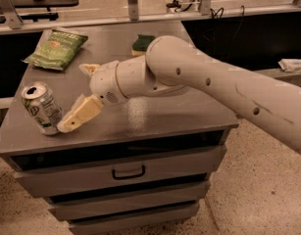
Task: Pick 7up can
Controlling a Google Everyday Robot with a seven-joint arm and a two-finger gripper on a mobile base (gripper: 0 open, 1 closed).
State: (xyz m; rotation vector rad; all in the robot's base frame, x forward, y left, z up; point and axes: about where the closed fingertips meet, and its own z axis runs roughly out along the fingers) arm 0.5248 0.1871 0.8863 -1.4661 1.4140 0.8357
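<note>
Camera view: silver 7up can, grn/wht label; gripper beside, jaws apart.

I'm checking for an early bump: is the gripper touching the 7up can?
Cannot tell. In the camera view, the lower fingertip of the gripper meets the outline of the 7up can near its base; depth is unclear.
</note>
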